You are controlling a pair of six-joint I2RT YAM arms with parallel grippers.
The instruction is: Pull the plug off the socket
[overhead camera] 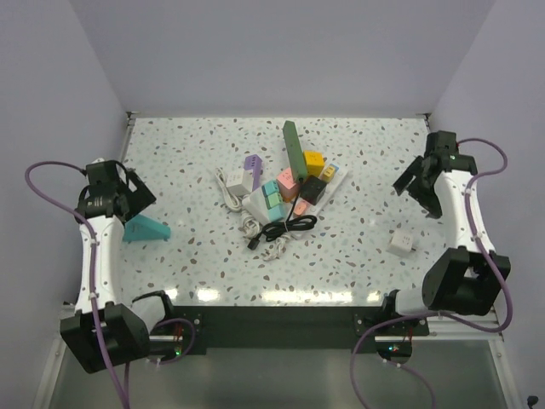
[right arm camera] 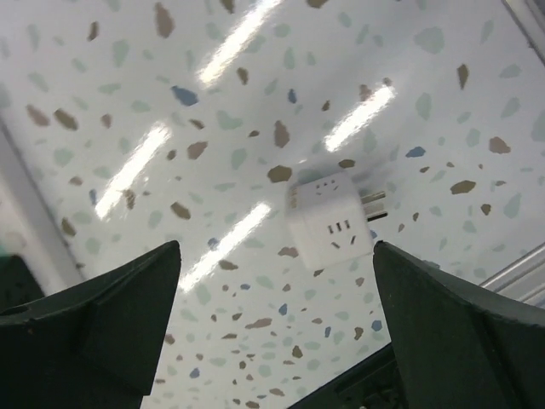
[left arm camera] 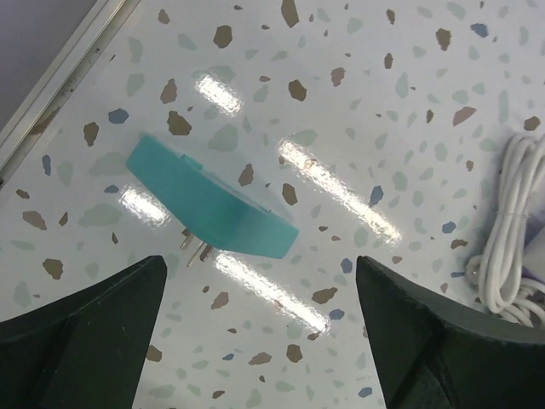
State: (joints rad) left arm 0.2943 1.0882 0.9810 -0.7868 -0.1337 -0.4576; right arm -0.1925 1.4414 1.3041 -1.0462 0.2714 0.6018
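Teal plug (left arm camera: 213, 204) lies loose on the speckled table (overhead camera: 187, 162) at nine o'clock, prongs bare. The left gripper (left arm camera: 260, 277) hangs over it, jaws spread wide, holding nothing. Over at four o'clock sits a white cube adapter (right arm camera: 330, 223), and the right gripper (right arm camera: 277, 256) above it gapes wide too, empty. Power strips (overhead camera: 294, 158) and cables (overhead camera: 289, 226) heap at centre.
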